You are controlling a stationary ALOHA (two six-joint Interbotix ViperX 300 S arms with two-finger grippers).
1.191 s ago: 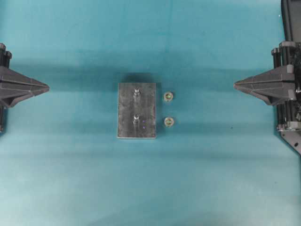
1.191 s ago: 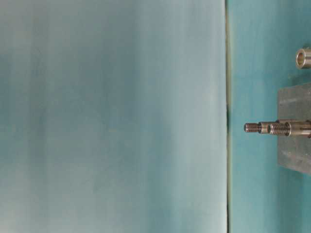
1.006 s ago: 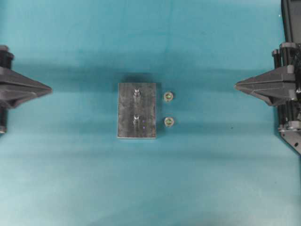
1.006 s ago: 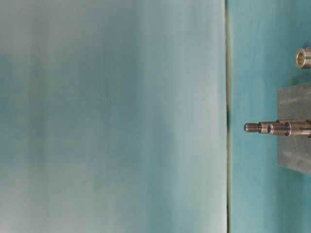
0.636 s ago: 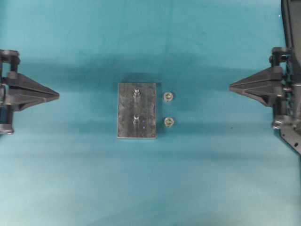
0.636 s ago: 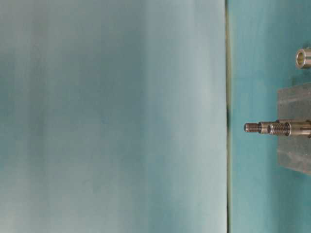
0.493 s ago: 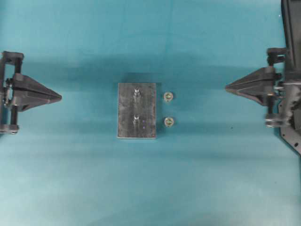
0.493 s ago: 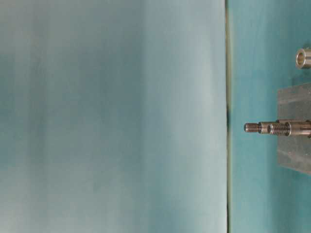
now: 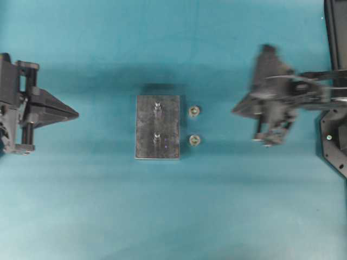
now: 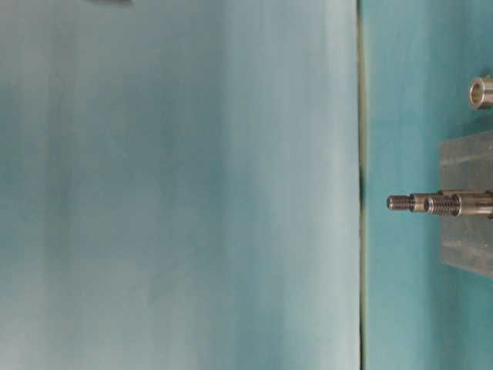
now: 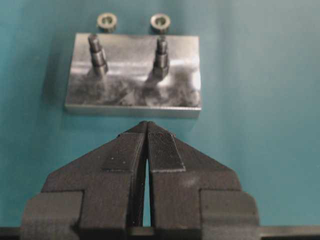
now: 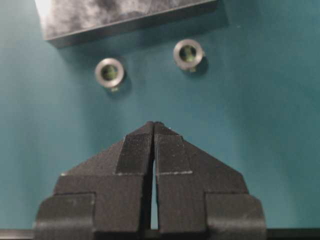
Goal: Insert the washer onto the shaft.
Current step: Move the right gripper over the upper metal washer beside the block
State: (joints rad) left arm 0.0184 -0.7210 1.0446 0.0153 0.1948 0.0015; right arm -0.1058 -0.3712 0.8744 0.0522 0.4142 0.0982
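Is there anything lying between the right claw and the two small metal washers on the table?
No. In the right wrist view, only bare teal table separates the closed right claw from the two small metal washers.

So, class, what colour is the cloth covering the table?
Teal cloth, best seen in the overhead view.

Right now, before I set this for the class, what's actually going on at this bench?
Nothing is held yet. A metal block on the teal table carries two upright threaded shafts, both bare. Two washers lie flat on the table beside the block, on the right arm's side. The right gripper, shut and empty, points at the washers. The left gripper, also shut, faces the block from the opposite side.
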